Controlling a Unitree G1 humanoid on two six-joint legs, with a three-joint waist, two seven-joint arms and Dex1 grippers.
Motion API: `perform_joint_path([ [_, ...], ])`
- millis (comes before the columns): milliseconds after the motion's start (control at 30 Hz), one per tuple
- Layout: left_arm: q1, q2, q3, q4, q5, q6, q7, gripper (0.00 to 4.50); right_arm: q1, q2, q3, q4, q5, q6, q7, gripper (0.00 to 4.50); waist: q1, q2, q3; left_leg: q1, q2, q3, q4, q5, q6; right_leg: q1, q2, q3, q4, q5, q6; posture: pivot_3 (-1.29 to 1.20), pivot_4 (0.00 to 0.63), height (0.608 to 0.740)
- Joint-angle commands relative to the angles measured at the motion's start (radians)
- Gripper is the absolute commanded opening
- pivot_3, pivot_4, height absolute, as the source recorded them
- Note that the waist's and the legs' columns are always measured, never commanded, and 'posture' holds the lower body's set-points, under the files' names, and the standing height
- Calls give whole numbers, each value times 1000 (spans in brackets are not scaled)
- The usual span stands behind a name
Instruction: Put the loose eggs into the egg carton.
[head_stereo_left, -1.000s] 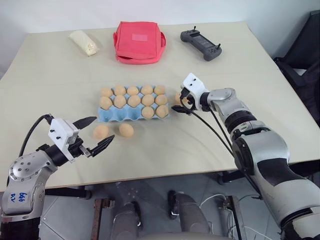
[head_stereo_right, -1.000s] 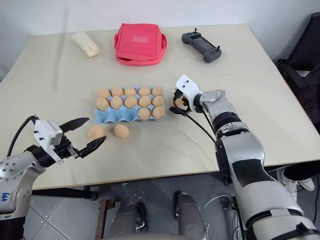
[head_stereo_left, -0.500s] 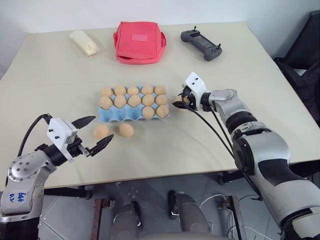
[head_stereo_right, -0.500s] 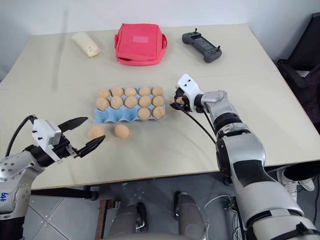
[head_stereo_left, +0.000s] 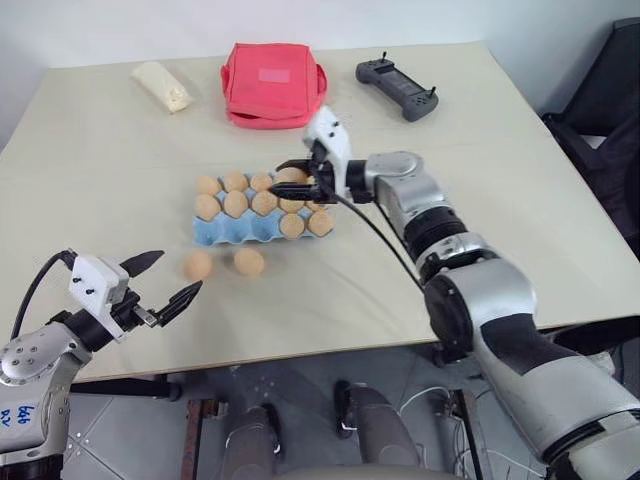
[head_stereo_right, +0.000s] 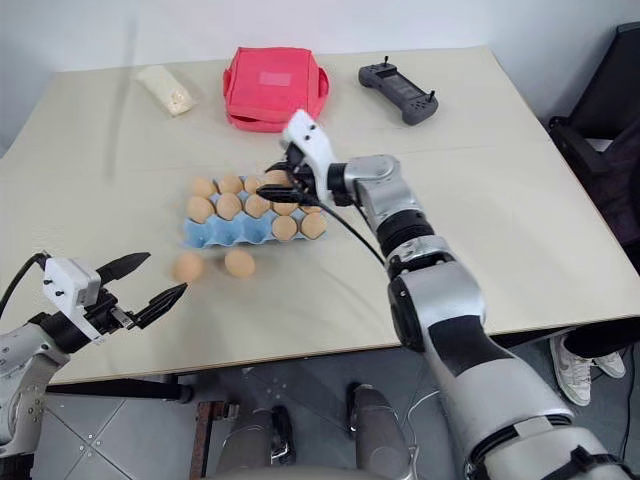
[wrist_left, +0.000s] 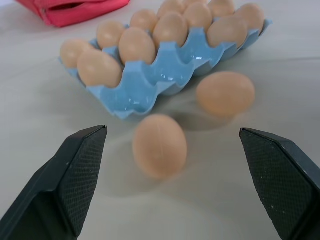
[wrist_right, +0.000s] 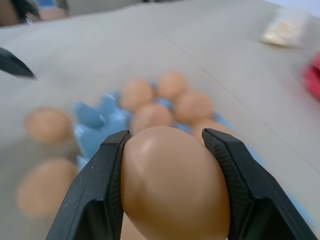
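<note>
Egg carton (wrist_right: 100, 120) and loose eggs (wrist_right: 47, 125) behind the held egg (wrist_right: 175, 185) are blurred; carton's empty cups can't be counted.

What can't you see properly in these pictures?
- Eggs under the right gripper in the egg carton: hidden in the eye views by the gripper and its held egg.
- Carton cups in the right wrist view: blurred, partly covered by that egg.
- Red bag: cut off by the left wrist view's edge.

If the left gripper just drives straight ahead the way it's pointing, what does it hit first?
Most likely the nearer loose egg, which lies on the table between the open left gripper fingers' line in the wrist view. The second loose egg and the egg carton lie beyond it.
</note>
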Motion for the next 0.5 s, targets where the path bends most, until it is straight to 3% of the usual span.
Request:
perform_joint_path([
  [33,18,-9,36,-48,-25,-7,18,4500,48,67,56,-103,1,6,-27,2041,3,-1,-1,0,0,0,0,0,0,0,0,0,0,0,0,0,150,740],
  [167,26,-11,42,-66,-32,0,33,4500,92,93,92,-144,4,14,-52,2041,10,-1,-1,0,1,0,0,-1,-1,0,-1,-1,0,0,-1,0,150,740],
  [400,28,-14,37,-84,-40,10,53,4500,126,93,110,-164,20,5,-45,4326,13,-2,-1,0,1,0,0,-1,-1,0,0,-1,-1,0,-1,0,150,740],
  [500,26,-17,33,-92,-42,16,58,4500,148,69,105,-228,42,7,-13,4462,13,-2,-1,0,1,0,-1,-1,-1,0,0,-1,-1,0,-1,0,150,740],
])
